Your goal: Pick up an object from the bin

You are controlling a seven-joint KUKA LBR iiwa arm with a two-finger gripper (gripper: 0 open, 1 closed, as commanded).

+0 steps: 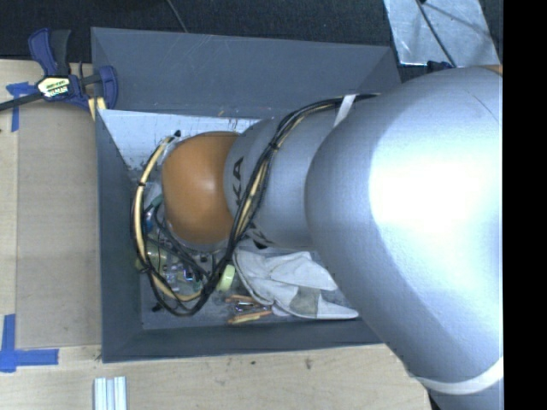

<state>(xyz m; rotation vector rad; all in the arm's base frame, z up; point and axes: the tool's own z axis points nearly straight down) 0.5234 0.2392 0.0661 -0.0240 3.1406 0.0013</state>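
The gripper (pixel 175 263) is positioned low in the left part of the bin (pixel 120 254), directly below the orange cover (pixel 198 186) on the wrist. The cover and the wiring hide most of the gripper. Whether it is open, closed or gripping an item cannot be told from this view.

Black and yellow cables (pixel 139 220) run from the arm over the orange cover. They loop down its left side and curve under the gripper area toward the bin floor.

Under and around the gripper lies a heap of small items (pixel 167 273), partly screened by the cables. The individual pieces in this heap are too obscured to identify, so the item nearest the gripper cannot be named. No item is visible in the gripper.

Just right of the gripper area, a yellow-green round piece (pixel 227 275) lies on the bin floor. Next to it, further right, is a white crumpled cloth (pixel 286 276), which extends under the arm. Below the cloth's left edge, near the bin's front wall, lies a brown stick-shaped item (pixel 252 315).

The arm (pixel 402 220), a large silver-grey body, enters from the right and covers the right half of the bin. The left wall and the far wall of the bin are exposed.
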